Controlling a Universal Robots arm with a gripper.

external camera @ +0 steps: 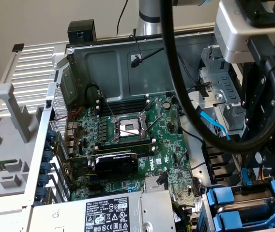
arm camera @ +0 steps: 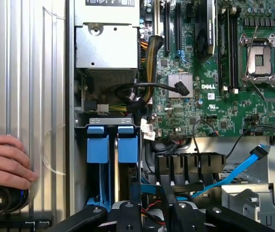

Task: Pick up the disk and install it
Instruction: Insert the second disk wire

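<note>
Looking at this one, here's how I'm reading the step in hand:

- The gripper (arm camera: 149,215) is hovering over the drive cage (arm camera: 111,121) corner of the open PC case (external camera: 40,121), near the blue carriers. I honestly can't tell whether it's spread wide, narrow or gripping anything.
- The disk (arm camera: 98,145) is, I'm guessing, one of the two blue carriers sitting side by side in that cage, just beside the power supply (arm camera: 107,43). I can't tell which of the two is the one in play, or whether it's fully seated.
- I'm thinking the trick is keeping the approach dead square to the carrier, so that it's riding the cage rails instead of cocking sideways and jamming.
- The blue SATA cable (arm camera: 234,171) is dangling close by and black wiring (arm camera: 142,89) is looping near the cage, so I'd be watching for a snag.
- A person's hand (arm camera: 4,162) is resting on the ribbed case panel (arm camera: 26,72), apart from the cage, so going slowly is looking wise.
- The motherboard (external camera: 137,140) is lying wide open right alongside, so anything slipping is risking the board.
</note>
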